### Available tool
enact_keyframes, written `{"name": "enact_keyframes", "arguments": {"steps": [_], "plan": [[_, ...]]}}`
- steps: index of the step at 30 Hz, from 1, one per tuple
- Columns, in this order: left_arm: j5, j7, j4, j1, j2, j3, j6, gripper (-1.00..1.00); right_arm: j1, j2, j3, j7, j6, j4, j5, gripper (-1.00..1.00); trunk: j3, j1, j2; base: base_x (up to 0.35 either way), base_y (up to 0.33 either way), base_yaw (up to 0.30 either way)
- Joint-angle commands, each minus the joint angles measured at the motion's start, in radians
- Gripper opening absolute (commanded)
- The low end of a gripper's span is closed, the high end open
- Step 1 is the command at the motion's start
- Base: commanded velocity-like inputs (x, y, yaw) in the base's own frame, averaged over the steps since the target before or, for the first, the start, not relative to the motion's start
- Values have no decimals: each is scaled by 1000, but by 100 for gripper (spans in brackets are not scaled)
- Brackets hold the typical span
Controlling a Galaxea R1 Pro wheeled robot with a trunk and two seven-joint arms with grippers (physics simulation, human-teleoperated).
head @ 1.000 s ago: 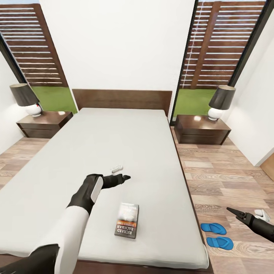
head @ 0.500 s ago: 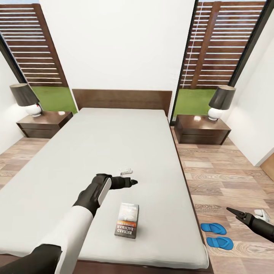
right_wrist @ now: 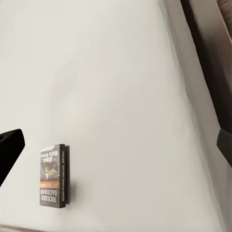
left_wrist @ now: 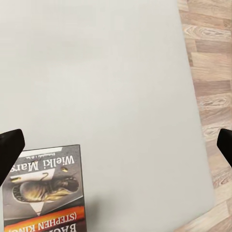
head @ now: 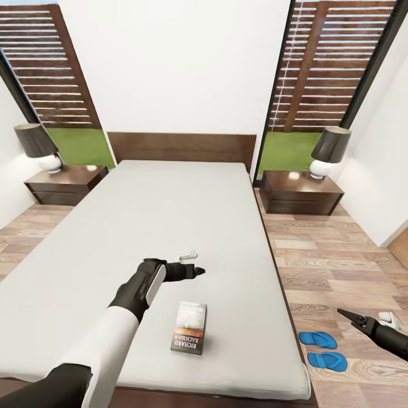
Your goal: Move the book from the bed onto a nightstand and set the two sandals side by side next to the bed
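Left arm pausing above the book
Left gripper point(head: 195, 271), advanced toward the book point(head: 189, 328) a second ago, is now hovering released; right gripper point(head: 347, 315) idling open, off the bed point(head: 170, 215)

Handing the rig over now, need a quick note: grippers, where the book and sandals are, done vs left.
Left gripper: open, empty, hovering over the bed just beyond the book.
Right gripper: open, empty, above the floor beside the bed, near the two sandals.
Book: flat on the mattress near the foot end, ungrasped.
Sandals: on the floor next to the bed, roughly side by side.
Done: sandals look about placed.
Left: grasp the book and carry it to a nightstand; each has a lamp on top.
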Motion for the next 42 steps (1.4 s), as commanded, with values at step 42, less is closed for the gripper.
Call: {"name": "enact_keyframes", "arguments": {"steps": [42], "plan": [[10, 4, -2, 0, 0, 0, 6, 100, -1, 0, -1, 3, 8, 0, -6, 100, -66, 0, -1, 0, 0, 0]]}}
